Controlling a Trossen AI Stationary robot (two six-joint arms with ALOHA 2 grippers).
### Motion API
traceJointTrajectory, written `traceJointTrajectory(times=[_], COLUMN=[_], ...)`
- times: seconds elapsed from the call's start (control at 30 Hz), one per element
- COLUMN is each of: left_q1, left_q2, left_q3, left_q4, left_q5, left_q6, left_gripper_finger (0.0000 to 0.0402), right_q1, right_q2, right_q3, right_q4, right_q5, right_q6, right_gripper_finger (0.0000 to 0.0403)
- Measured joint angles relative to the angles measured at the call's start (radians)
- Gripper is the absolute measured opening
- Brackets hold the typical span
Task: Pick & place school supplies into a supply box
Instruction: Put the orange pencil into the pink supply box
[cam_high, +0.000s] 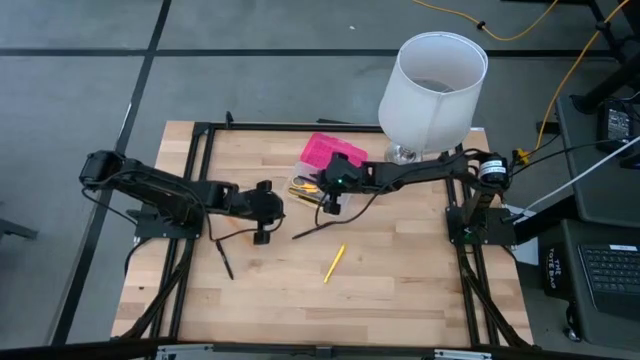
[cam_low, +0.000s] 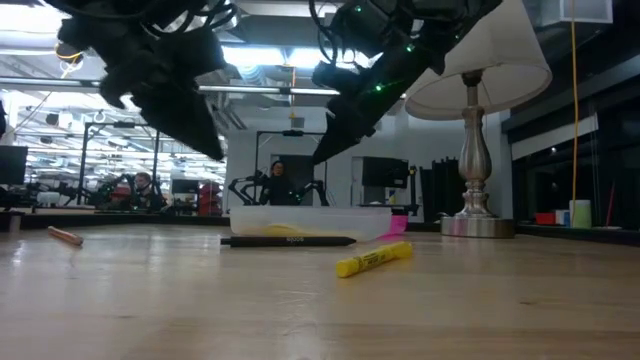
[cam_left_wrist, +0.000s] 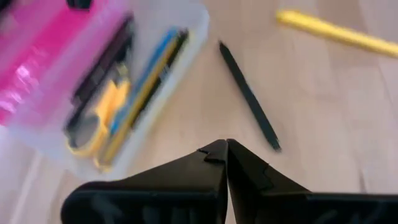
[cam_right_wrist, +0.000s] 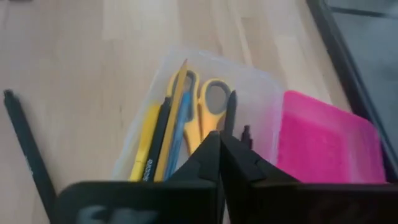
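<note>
While both pairs of dark fingers are pressed together and hold nothing, the right claw (cam_high: 331, 205) hangs over the translucent clear plastic tray (cam_right_wrist: 261, 93) of the pencil case, its textured pink half (cam_high: 322, 150) on the far side. Inside lie yellow-handled scissors (cam_right_wrist: 202, 106) and thin pens. Left of it the left claw (cam_high: 262, 236) hovers above the pale wooden table (cam_high: 400, 270). Nearer lie a slim black pen (cam_high: 312, 229) and a yellow marker (cam_high: 334, 263).
</note>
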Motion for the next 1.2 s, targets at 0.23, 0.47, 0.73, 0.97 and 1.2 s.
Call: traceJointTrajectory(times=[0.23,0.47,0.73,0.97,1.2], left_q1=[-0.055,-0.077,-0.083,-0.084,-0.115], left_q2=[0.000,0.000,0.000,0.000,0.000], left_q3=[0.130,0.163,0.163,0.164,0.164], left_q4=[-0.382,-0.599,-0.653,-0.694,-0.780], left_q5=[-0.011,-0.005,0.015,0.042,0.041], left_q6=[-0.169,-0.260,-0.263,-0.278,-0.289], left_gripper_finger=[0.0003,0.0004,0.0004,0.0035,0.0094], right_q1=[0.013,0.014,0.014,0.014,0.013], right_q2=[0.000,0.000,0.000,0.000,0.000], right_q3=[-0.131,-0.179,-0.179,-0.179,-0.179], right_q4=[0.182,0.413,0.429,0.429,0.430], right_q5=[-0.054,-0.159,-0.160,-0.166,-0.268], right_q6=[-0.003,-0.084,-0.084,-0.084,-0.091], right_gripper_finger=[0.0017,0.0009,0.0020,0.0015,0.0008])
